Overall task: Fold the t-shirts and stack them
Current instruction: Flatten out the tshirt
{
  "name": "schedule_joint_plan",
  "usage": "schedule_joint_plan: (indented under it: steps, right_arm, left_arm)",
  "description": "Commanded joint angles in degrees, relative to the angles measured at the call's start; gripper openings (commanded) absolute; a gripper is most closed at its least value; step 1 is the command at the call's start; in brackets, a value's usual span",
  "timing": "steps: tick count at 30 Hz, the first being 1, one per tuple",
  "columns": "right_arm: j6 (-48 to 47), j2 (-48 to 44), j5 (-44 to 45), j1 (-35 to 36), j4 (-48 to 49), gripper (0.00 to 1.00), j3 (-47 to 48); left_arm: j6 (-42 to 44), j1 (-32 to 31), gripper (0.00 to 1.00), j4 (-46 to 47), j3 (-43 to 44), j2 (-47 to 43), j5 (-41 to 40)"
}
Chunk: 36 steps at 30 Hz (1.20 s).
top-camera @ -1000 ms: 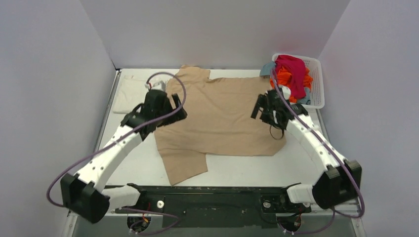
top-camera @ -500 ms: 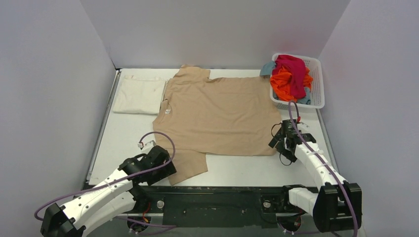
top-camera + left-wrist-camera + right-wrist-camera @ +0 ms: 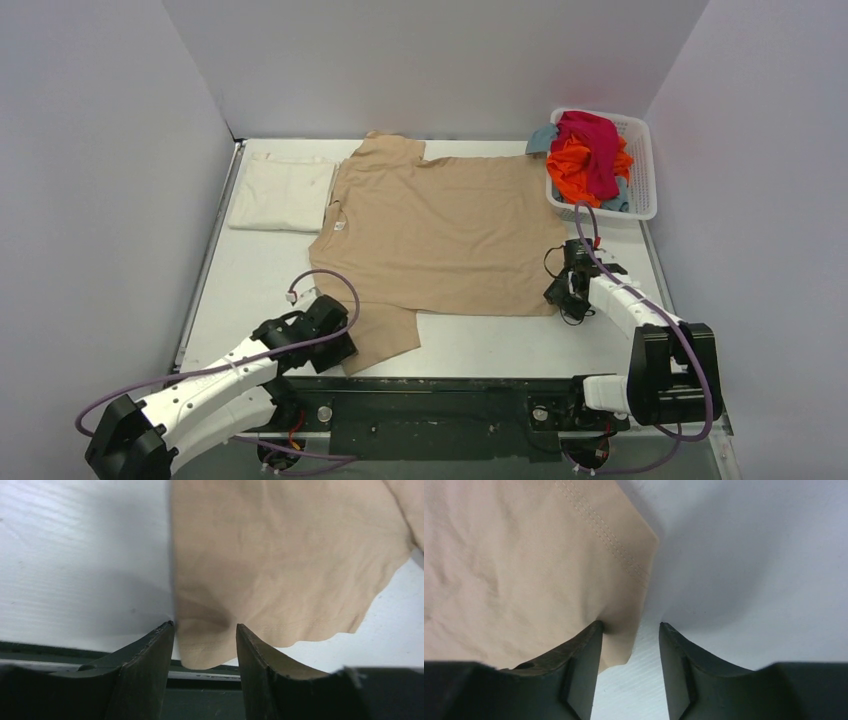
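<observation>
A large tan t-shirt (image 3: 440, 235) lies spread flat on the table, neck to the left. My left gripper (image 3: 340, 350) is low at the near sleeve. In the left wrist view its fingers (image 3: 204, 625) stand partly closed and still apart, astride the sleeve's corner (image 3: 200, 650). My right gripper (image 3: 562, 295) is at the near right hem corner. In the right wrist view, that gripper (image 3: 631, 623) has a gap between its fingers. Its left finger presses on the tan cloth (image 3: 524, 555), and the corner tip lies between the fingers. A cream-white t-shirt (image 3: 282, 192) lies folded at the far left.
A white mesh basket (image 3: 642, 140) at the far right holds magenta (image 3: 590, 135), orange (image 3: 575, 170) and teal (image 3: 543, 137) shirts in a heap. The black base rail (image 3: 430, 405) runs along the near table edge, just on the near side of the left gripper. Grey walls enclose three sides.
Both arms came from the far part of the tan t-shirt down to its near edge. The jaws of both grippers have narrowed over the sleeve corner and the hem corner.
</observation>
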Motion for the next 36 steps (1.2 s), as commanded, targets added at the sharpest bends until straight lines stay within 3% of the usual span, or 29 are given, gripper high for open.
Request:
schedule_joint_plan:
  steps: [1, 2, 4, 5, 6, 10, 17, 20, 24, 29, 36]
  right_arm:
    - [1.34, 1.68, -1.26, -0.42, 0.63, 0.33, -2.1]
    - [1.4, 1.61, -1.15, -0.4, 0.63, 0.3, -2.27]
    - [1.49, 1.27, -1.15, -0.39, 0.36, 0.21, -2.44]
    - [1.58, 1.13, -1.1, -0.39, -0.4, 0.15, -2.5]
    - [1.61, 0.5, -0.85, -0.39, -0.94, 0.12, -2.66]
    - [1.49, -2.67, 0.87, -0.37, -5.61, 0.0, -3.35]
    - [1.81, -7.37, 2.49, -0.3, -13.67, 0.0, -4.82]
    - [3.01, -8.23, 4.22, -0.3, -15.46, 0.0, -4.77]
    - [3.2, -8.6, 4.15, 0.75, -15.87, 0.0, -3.55]
    - [4.16, -6.13, 7.33, 8.69, -20.8, 0.0, 4.0]
    - [5.19, 4.89, 11.58, 17.52, -24.51, 0.0, 18.24]
  left_arm:
    - [-0.45, -0.4, 0.53, 8.42, -3.52, 3.85, 1.81]
    - [-0.4, -0.36, 0.5, 9.6, -3.57, 4.71, 1.87]
    - [-0.16, -0.35, 0.23, 10.06, -3.3, 5.94, 1.92]
    - [-0.12, -0.35, 0.04, 9.78, -2.97, 6.19, 1.86]
    - [0.28, -0.34, 0.01, 8.53, -2.78, 6.44, 1.83]
    - [0.83, -0.38, 0.0, 0.92, -1.62, 4.39, 1.04]
    - [-1.18, -1.67, 0.0, -2.2, -5.24, -4.84, 8.59]
    - [-2.7, -2.84, 0.0, -5.91, -4.99, -6.84, 8.81]
    - [-2.89, -3.39, 0.0, -3.53, -5.73, -8.41, 9.47]
    - [-2.77, -3.33, 0.0, 3.61, -4.39, -7.19, 8.94]
    - [-2.94, -3.16, 0.0, 4.12, -0.53, -5.86, 4.23]
